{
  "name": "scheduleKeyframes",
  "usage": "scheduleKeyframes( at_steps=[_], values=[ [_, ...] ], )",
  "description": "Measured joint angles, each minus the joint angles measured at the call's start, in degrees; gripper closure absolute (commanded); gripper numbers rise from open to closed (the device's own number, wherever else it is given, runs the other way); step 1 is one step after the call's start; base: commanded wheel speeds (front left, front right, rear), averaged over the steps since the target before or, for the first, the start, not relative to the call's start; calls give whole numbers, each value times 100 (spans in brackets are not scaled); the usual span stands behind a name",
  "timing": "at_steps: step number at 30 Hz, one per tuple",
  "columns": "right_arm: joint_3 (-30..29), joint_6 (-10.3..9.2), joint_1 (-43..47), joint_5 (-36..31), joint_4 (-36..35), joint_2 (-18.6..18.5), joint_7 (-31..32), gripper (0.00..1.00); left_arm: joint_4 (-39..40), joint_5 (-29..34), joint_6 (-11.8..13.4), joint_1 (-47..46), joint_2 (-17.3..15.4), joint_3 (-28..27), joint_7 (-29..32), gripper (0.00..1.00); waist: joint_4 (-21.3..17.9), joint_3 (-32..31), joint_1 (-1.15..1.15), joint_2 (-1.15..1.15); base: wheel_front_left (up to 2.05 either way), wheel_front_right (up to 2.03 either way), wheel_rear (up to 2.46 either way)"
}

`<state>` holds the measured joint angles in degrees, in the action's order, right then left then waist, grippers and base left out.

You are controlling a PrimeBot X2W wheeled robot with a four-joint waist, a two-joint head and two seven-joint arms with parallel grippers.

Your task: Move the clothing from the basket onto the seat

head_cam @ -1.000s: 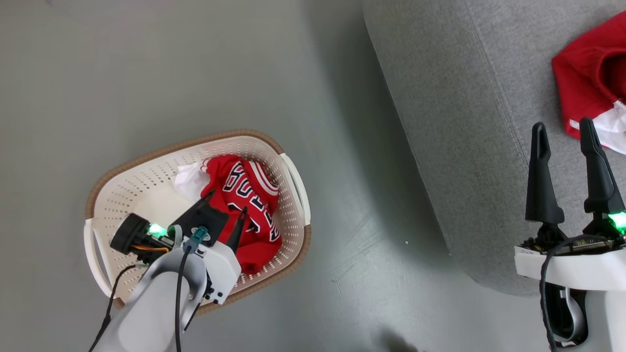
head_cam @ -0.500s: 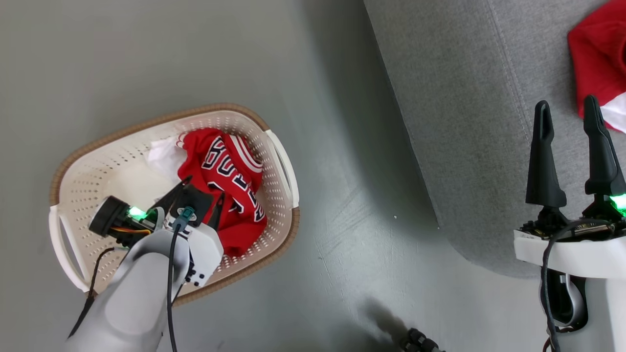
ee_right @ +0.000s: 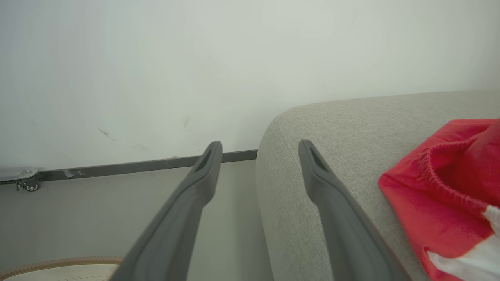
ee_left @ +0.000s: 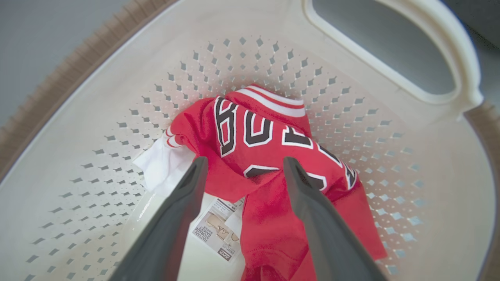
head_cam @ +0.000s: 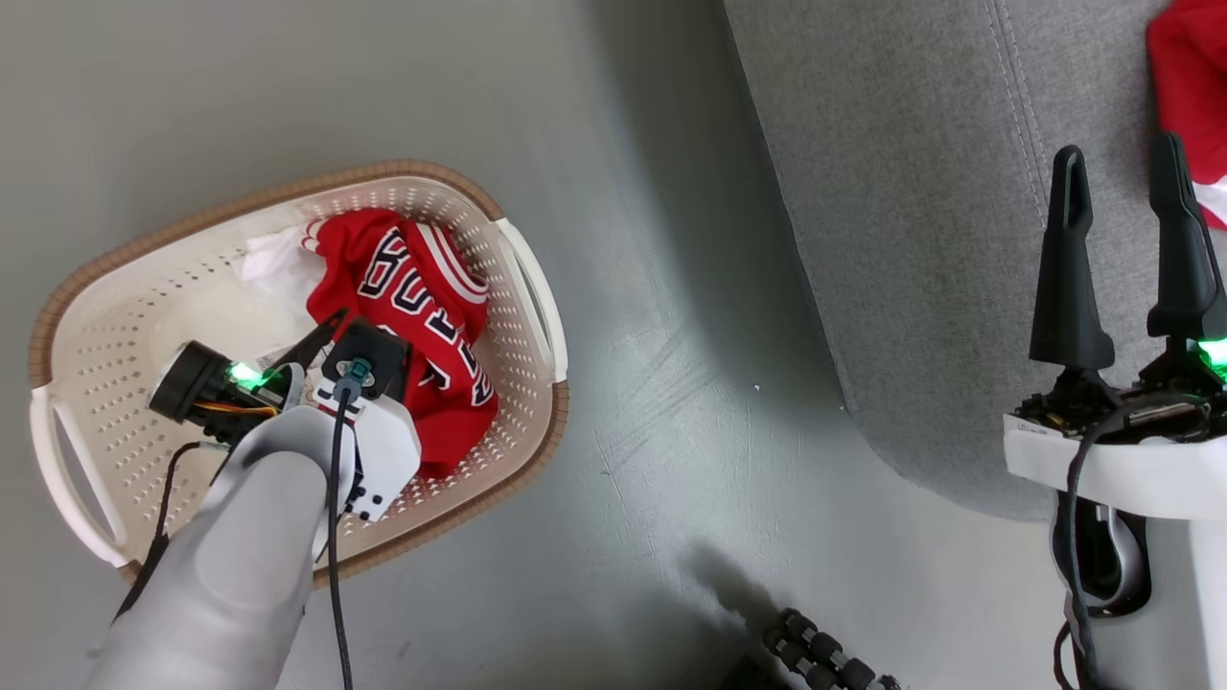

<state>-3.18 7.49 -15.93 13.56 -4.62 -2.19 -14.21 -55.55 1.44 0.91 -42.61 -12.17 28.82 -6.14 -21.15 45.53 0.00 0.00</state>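
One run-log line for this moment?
left gripper: open, at jersey in basket | right gripper: open, empty, by seat | shorts: on seat

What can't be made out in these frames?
- jersey: full lettering lost in its own folds, left wrist view.
- shorts: cut off by the head view's right edge.
- label sticker: half under the jersey, print too small, left wrist view.
- left claw: open over the jersey; contact unclear, no depth cue.

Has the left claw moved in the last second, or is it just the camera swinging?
Yes. Judged against the basket, the left claw has come down lower over the jersey, open, with a fold between its fingers.
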Motion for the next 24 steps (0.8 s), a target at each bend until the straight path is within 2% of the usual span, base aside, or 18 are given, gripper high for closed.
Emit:
scheduleKeyframes(
  at_steps=[14, 24],
  values=[
    [89, 0, -210, 86, -45, 0, -8, 0, -431, 89, 112, -361, -76, 22, 162, 0, -158, 367, 0, 0, 0, 0, 0],
    [137, 0, -319, 91, -120, 0, -8, 0, -724, 141, 309, -592, -34, 37, 268, 0, -199, 550, 0, 0, 0, 0, 0]
  ],
)
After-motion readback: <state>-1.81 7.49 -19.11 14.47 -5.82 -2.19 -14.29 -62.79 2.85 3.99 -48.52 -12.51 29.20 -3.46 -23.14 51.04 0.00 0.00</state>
